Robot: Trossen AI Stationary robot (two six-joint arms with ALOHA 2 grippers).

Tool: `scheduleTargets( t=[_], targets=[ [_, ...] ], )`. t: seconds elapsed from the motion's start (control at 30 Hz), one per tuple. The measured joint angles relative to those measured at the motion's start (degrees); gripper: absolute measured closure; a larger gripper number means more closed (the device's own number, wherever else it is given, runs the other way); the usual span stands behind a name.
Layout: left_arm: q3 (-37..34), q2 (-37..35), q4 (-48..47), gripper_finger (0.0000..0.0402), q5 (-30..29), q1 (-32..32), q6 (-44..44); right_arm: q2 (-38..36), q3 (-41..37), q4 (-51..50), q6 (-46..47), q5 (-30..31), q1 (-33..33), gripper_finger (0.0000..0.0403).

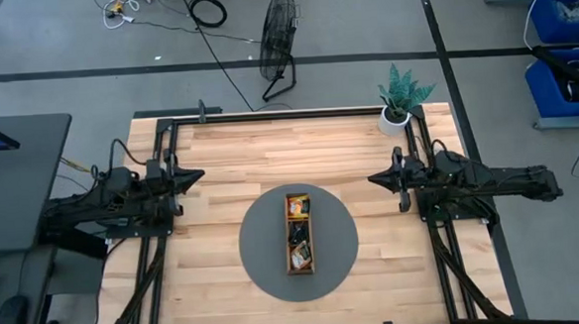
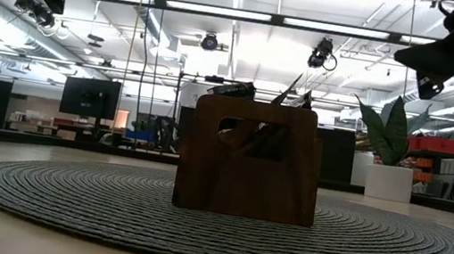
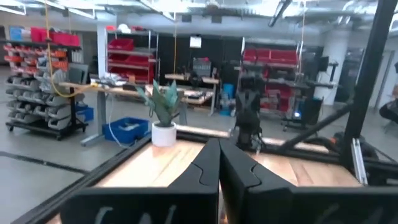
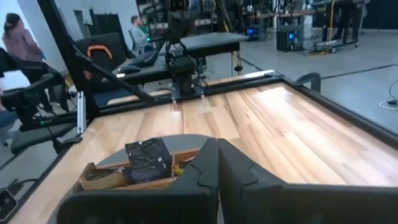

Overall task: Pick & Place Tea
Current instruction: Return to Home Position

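A long brown wooden tray (image 1: 301,270) stands on a round grey mat (image 1: 264,245) at the table's middle. Tea sachets lie and stand in its compartments: orange and dark ones (image 1: 298,205) at the far end, more (image 1: 299,251) toward the near end. In the right wrist view a dark sachet (image 4: 148,159) sticks up out of the tray (image 4: 102,179). My left gripper (image 1: 200,174) hovers shut over the table's left side, pointing right. My right gripper (image 1: 372,180) hovers shut over the right side, pointing left. Both are well clear of the tray and hold nothing.
A potted plant (image 1: 399,101) stands at the table's far right corner. Black frame rails (image 1: 297,113) run along the table's edges. A fan (image 1: 278,34) stands on the floor beyond the far edge. People (image 4: 18,40) sit beyond the table's left side.
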Motion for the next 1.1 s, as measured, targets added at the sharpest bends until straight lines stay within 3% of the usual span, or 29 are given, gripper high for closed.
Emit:
scheduleTargets(
  t=[0.2,0.4,0.8,0.93,1.1],
  targets=[
    [-0.14,0.15,-1.92,0.0400,0.08,-0.02,0.01,-6.58,-0.31,-4.84,-0.62,0.47,0.00,0.0403],
    [-0.14,0.15,-4.07,0.0400,0.47,-0.02,0.03,-12.05,-5.34,-2.78,0.80,0.68,0.00,0.0403],
    [-0.40,0.17,-9.90,0.0400,0.24,-0.02,1.43,-12.14,-8.92,1.49,-0.50,0.60,-0.07,0.0403],
    [-4.91,0.19,-5.22,0.0400,0.93,-0.07,0.13,-12.14,-8.92,1.50,-0.64,0.60,-0.07,0.0403],
    [-13.19,0.27,10.11,0.0400,0.94,-0.07,-0.03,-12.14,-8.92,1.49,-0.40,0.60,-0.07,0.0403]
  ],
)
